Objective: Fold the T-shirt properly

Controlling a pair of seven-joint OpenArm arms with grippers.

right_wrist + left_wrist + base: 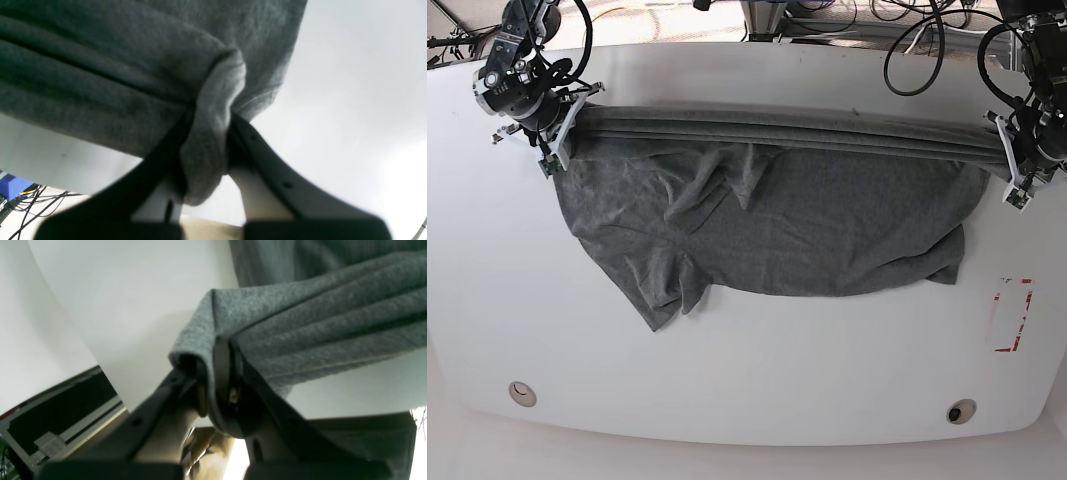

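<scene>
Grippers left (pixel 213 373) and right (pixel 206 140), both clamped on T-shirt (pixel 767 215) corners, edge stretched taut above table (pixel 747 350).

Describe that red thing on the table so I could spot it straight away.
Start at the big white table and go to the side where the left hand grips the grey T-shirt. Just below that hand lies a small red rectangular outline, the only coloured mark on the bare surface.

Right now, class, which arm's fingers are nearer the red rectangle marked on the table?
Left. Its fingers, shut on the T-shirt, are just above the red rectangle; the right fingers grip the shirt across the table.
</scene>
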